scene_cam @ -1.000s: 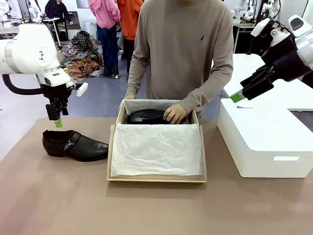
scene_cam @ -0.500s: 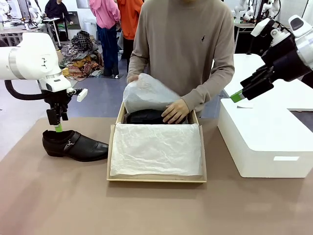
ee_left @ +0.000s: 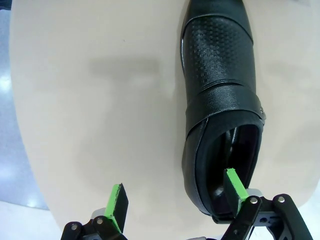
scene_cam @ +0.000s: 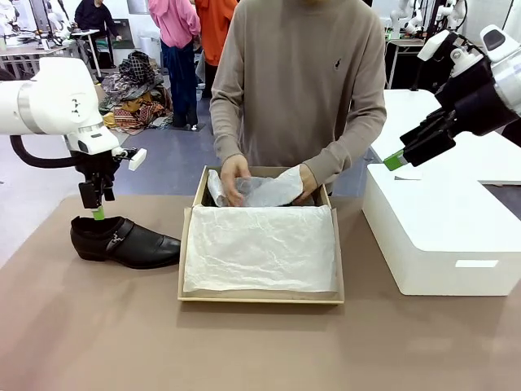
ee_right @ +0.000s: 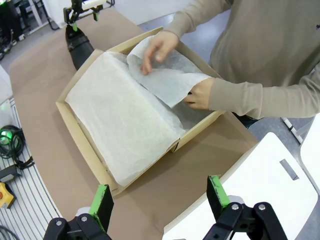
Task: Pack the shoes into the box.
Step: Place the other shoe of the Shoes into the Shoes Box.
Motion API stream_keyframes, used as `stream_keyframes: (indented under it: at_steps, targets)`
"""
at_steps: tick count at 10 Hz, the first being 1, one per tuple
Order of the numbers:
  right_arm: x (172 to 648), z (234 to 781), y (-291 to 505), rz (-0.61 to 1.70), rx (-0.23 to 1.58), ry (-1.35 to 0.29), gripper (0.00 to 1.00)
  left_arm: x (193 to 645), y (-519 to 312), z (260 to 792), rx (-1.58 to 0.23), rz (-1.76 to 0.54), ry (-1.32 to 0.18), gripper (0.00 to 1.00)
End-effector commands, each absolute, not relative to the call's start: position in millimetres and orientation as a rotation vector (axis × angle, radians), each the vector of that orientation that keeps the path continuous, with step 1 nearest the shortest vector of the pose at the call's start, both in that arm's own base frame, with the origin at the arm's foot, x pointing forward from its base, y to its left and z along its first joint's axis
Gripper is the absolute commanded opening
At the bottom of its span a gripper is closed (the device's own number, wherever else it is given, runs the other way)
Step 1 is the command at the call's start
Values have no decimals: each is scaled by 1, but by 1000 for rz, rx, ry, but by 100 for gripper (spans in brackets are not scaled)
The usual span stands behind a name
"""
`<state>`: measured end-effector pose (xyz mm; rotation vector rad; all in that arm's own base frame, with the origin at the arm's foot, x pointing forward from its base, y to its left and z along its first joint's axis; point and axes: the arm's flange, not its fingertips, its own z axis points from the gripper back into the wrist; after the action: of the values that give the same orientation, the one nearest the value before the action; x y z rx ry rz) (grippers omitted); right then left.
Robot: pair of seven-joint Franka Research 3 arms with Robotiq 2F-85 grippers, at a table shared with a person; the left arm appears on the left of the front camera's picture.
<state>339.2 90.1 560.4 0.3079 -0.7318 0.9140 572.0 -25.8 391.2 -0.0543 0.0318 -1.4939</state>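
One glossy black shoe [scene_cam: 124, 242] with a strap and buckle lies on its sole on the table, left of the box [scene_cam: 260, 300]. My left gripper [scene_cam: 98, 213] hangs open right over its heel. In the left wrist view one green pad [ee_left: 234, 184] is over the shoe's [ee_left: 220, 100] opening and the other lies outside it. The tan box is lined with white tissue paper [scene_cam: 260, 244]. The person's hands [scene_cam: 234, 175] press a tissue flap down at its far end. My right gripper [scene_cam: 396, 160] is open, high on the right, holding nothing.
A large white rounded box [scene_cam: 440, 236] stands on the table right of the tan box, below my right gripper. The person stands close at the far edge. Bare brown tabletop [scene_cam: 244, 350] lies in front of the box.
The person lifted a tissue flap and folded it down over the shoe lying at the box's far end. My left gripper sank slightly toward the heel of the table shoe. The right arm stayed still.
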Motion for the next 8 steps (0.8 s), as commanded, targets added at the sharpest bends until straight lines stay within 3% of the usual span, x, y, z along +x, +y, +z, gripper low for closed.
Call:
stream_keyframes:
  at_steps: [1, 8]
  targets:
    - [339, 560, 90, 914, 310, -738, 100, 570, -25, 391, -55, -1484, 32, 100]
    - [339, 560, 90, 914, 310, -738, 100, 574, -25, 384, -113, -1479, 73, 100]
